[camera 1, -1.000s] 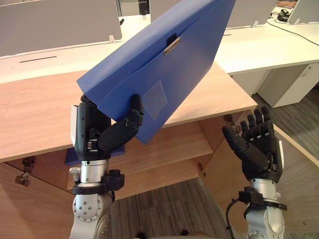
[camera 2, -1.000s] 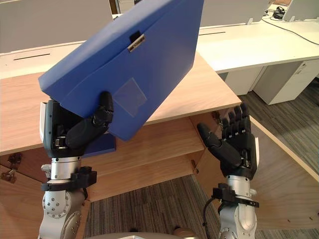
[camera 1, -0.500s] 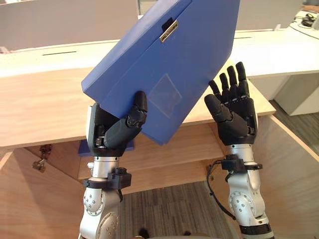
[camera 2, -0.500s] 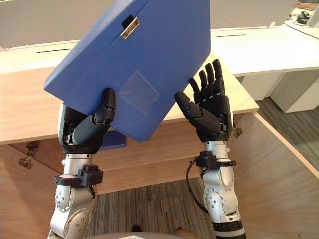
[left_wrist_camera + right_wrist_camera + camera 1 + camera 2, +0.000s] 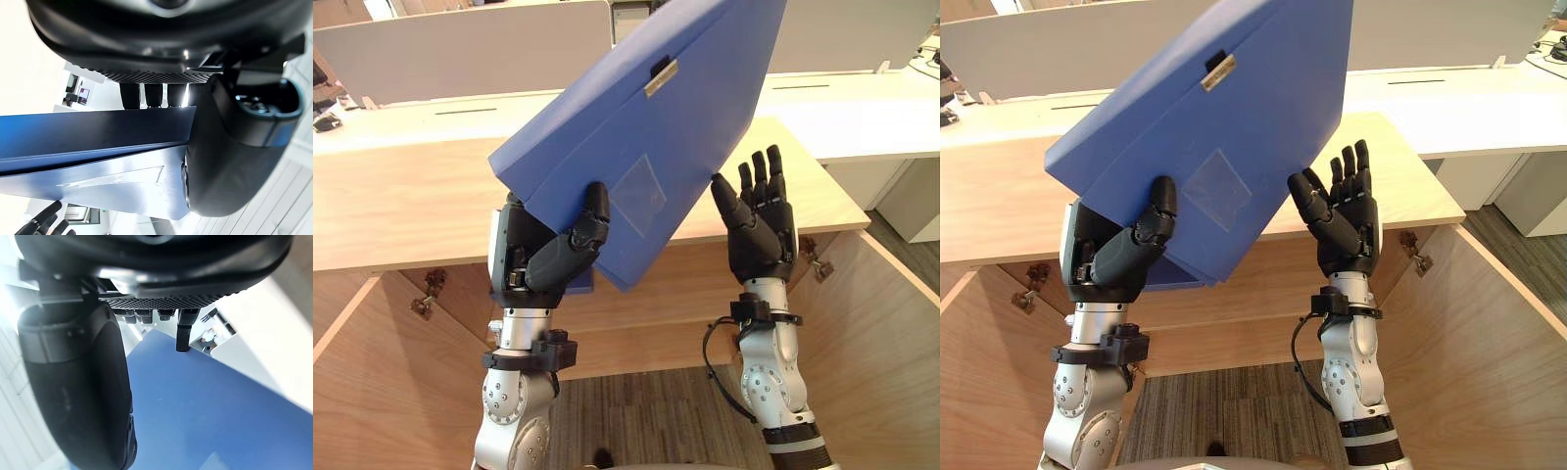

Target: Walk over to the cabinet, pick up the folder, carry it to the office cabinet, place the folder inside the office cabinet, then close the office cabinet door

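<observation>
Left eye view: my left hand (image 5: 543,264) grips the flat blue rectangular folder (image 5: 656,127) by its lower corner; my right hand (image 5: 762,233), fingers (image 5: 759,174) straight, hovers just beside it.

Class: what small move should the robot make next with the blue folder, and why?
Probably press the open right hand against the folder to steady it: the left hand alone pinches its low corner, it tilts steeply, and the cabinet shelf lies below.
</observation>
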